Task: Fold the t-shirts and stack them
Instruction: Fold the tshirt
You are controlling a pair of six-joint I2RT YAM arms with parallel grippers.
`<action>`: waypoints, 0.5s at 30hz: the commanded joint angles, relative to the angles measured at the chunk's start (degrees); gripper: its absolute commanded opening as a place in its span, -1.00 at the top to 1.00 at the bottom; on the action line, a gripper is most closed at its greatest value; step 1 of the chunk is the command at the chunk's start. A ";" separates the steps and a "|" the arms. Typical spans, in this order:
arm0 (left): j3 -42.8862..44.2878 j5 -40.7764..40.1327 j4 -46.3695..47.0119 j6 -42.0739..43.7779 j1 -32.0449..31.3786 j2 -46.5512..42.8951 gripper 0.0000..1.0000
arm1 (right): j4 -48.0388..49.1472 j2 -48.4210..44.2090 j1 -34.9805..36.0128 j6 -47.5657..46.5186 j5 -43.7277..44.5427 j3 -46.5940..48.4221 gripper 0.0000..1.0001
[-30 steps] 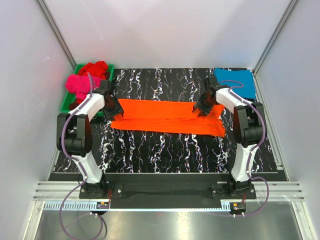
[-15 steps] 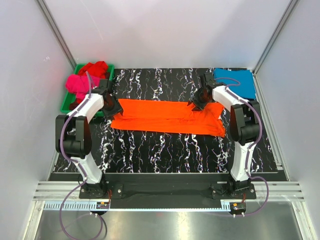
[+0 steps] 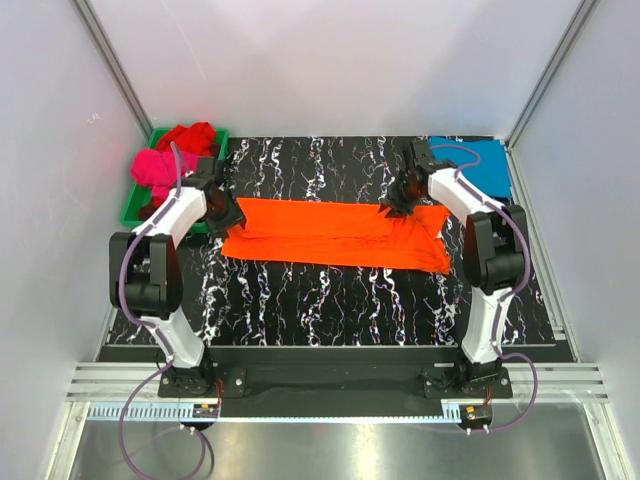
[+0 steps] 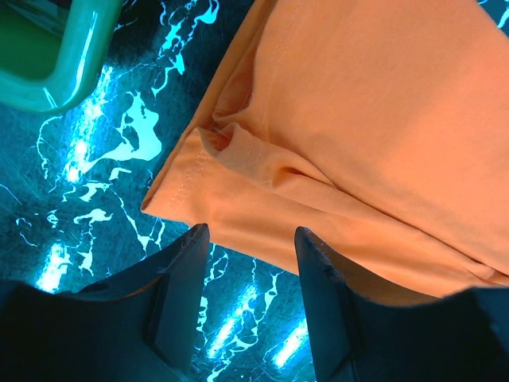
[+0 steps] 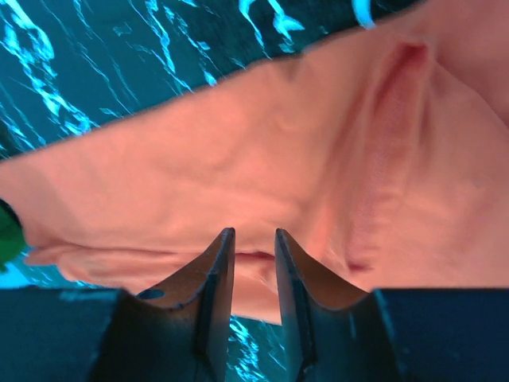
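The work looked early. One teal-blue t-shirt [image 3: 493,168] lay flat and apparently folded at the table's far corner, well apart from the green tray [image 4: 70,79]. The magenta-pink t-shirt [image 3: 155,170] and red t-shirt [image 3: 190,136] sat crumpled inside the tray, untouched. The orange t-shirt [image 3: 330,232] lay on the black marbled table [image 3: 320,300] just beside the tray, narrowed into a long flat band. It probably needed further folds across its length before it could go on the teal one. Its long axis ran straight away from the tray, slanting slightly toward the arms at the far end. A stitched hem showed at the tray end, but which end held the collar could not be told. The left gripper [image 4: 253,235] hung over the tray-side end with its fingers spread apart, holding nothing. The right gripper [image 5: 253,235] sat at the end away from the tray, fingers drawn near together above the orange cloth, with nothing between them.
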 commanded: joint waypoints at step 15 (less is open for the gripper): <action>-0.98 2.47 1.18 2.31 0.17 -4.18 -0.05 | 7.44 -9.86 -0.57 -6.93 -1.38 -16.03 0.15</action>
